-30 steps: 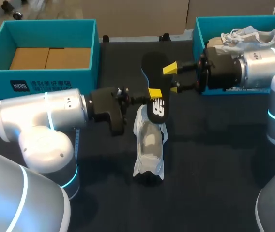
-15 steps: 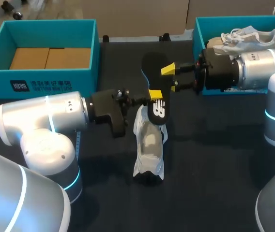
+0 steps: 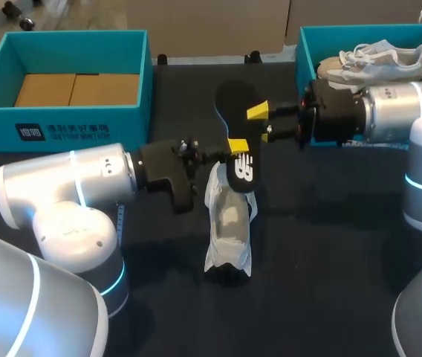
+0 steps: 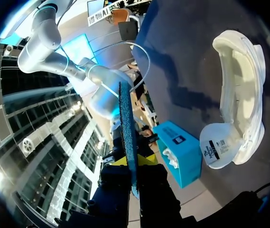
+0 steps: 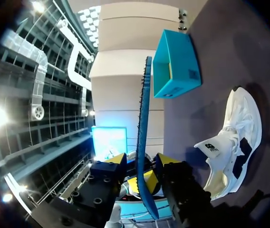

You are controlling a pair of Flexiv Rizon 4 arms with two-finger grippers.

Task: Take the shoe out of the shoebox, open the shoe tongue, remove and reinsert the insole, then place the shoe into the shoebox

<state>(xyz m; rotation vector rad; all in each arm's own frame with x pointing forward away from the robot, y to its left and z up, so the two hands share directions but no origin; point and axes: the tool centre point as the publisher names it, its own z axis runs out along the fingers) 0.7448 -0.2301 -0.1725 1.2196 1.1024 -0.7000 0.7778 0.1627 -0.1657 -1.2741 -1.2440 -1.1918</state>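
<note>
Shoe (image 3: 229,223) lies on the table (image 3: 330,245), insole (image 3: 237,104) held level well above it (already out). Left gripper (image 3: 237,143) is clamped on the insole; right gripper (image 3: 264,123) straddles it, fingers apart. Reinsertion looks next: tip it down into the shoe's mouth.

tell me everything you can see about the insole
The insole is thin and flat, black on one face with a white mark near the heel, blue along its edge. It is out of the shoe, held in the air above it. The left hand is shut on its heel end; the right hand straddles the toe half, open.
</note>
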